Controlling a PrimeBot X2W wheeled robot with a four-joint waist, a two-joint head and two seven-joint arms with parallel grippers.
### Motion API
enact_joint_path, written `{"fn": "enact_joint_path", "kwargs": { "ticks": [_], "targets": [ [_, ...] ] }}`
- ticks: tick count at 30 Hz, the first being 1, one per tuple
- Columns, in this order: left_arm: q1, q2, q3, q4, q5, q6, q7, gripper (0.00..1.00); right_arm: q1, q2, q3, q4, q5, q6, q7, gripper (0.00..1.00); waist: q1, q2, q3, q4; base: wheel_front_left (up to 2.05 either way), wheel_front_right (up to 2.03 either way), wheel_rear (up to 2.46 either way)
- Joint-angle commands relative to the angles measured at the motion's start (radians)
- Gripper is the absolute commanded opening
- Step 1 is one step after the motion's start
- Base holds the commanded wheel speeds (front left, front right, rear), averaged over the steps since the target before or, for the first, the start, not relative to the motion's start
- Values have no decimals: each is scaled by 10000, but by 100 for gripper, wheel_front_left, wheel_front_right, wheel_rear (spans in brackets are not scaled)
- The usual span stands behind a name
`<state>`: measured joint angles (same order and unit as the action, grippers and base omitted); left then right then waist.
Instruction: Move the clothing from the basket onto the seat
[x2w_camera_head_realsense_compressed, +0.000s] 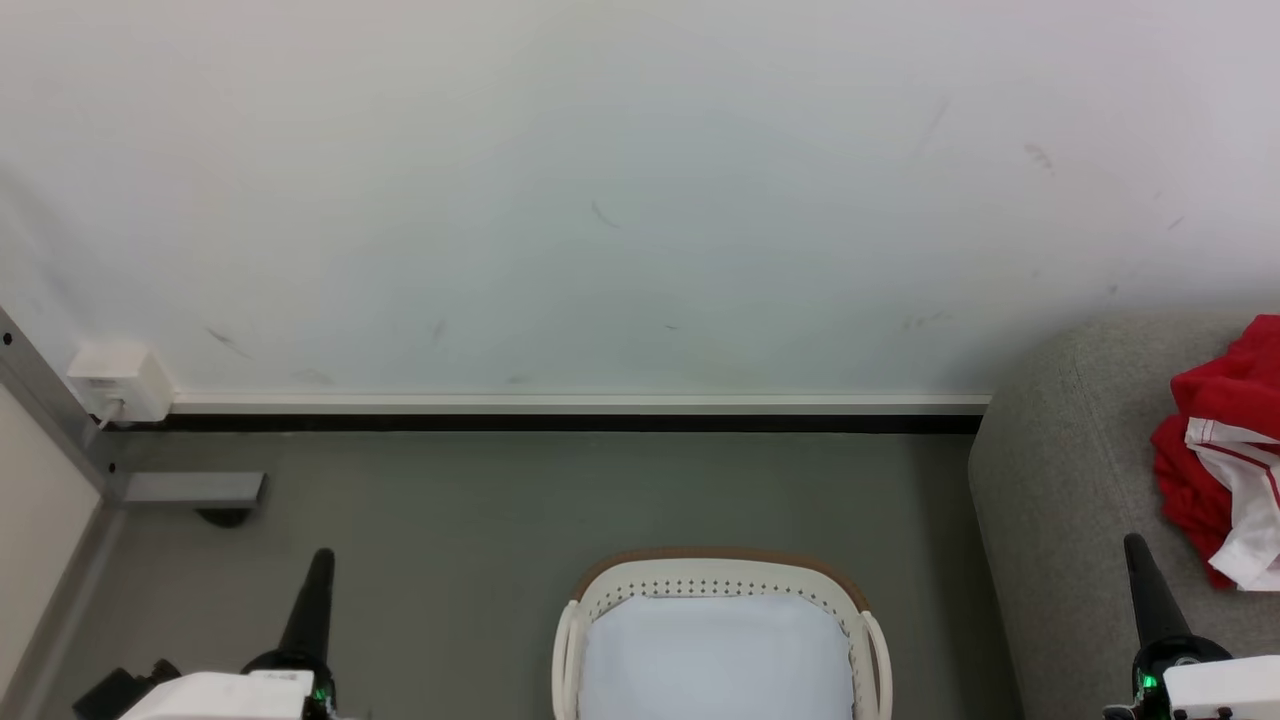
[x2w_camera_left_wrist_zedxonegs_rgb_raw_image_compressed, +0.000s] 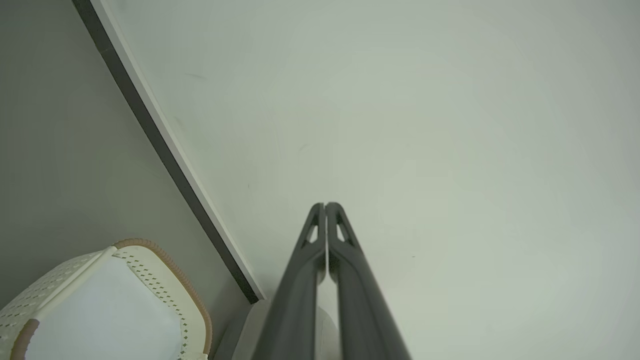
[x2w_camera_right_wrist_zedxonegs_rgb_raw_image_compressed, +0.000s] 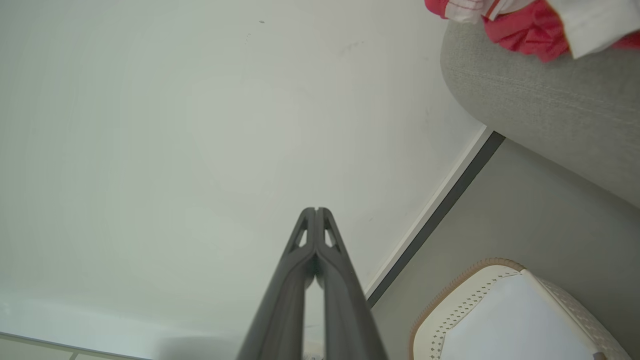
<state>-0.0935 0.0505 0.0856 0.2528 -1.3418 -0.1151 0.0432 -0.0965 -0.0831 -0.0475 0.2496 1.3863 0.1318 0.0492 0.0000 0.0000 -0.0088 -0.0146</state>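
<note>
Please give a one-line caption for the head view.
Bright red and white fabric garment lies on the light grey upholstered sofa; cream-white perforated plastic basket beside it shows pale lining.

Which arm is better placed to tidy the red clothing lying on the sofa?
Right, probably: the right claw is close to the clothing on the seat, while the left claw is beyond the basket.

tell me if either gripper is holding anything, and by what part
Nothing is held. The left gripper and the right gripper are both shut on nothing; the clothing lies on the seat, apart from both.
</note>
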Motion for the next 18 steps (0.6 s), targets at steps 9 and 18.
{"fn": "enact_joint_path", "kwargs": {
  "ticks": [9, 18],
  "targets": [
    [-182, 31, 123, -81, -877, -69, 232, 0, -166, 66, -223, -19, 760, -16, 193, 0, 0, 0, 21, 36, 0, 0, 0],
    [-214, 23, 205, -94, -1548, -77, 419, 0, -216, 137, -377, -2, 1312, -17, 331, 0, 0, 0, 42, 72, 0, 0, 0]
  ]
}}
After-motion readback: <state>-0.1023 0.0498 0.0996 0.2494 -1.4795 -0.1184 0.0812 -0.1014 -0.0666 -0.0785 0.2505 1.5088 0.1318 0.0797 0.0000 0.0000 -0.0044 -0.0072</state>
